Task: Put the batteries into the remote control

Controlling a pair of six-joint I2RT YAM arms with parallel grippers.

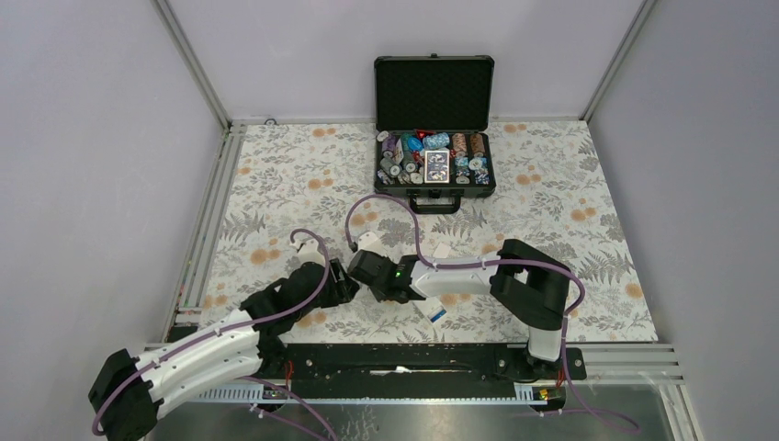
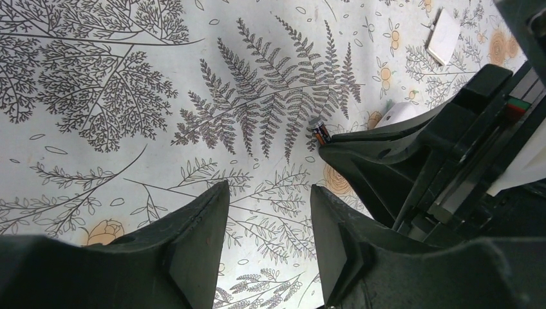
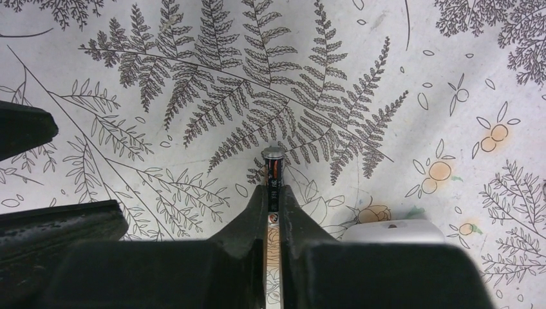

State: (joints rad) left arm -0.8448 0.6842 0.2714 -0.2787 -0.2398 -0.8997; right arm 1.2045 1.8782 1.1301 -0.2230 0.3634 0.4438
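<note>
Grip: right gripper (image 3: 273,196) clamped on 1 thin dark cylindrical battery (image 3: 273,168), protruding toward 12 o'clock. Left gripper (image 2: 269,193): jaws parted, holding nothing. Risk: narrow hold; battery may twist loose.

The left gripper (image 2: 269,193) holds its jaws apart (dark fingers along the lower edge) over fern-printed cloth (image 2: 129,96). At its 1 o'clock, a dark battery (image 2: 319,133) juts from the right gripper (image 2: 329,148), which enters from 3 o'clock. Farther toward 2 o'clock lies a small white flat piece (image 2: 444,29).
</note>
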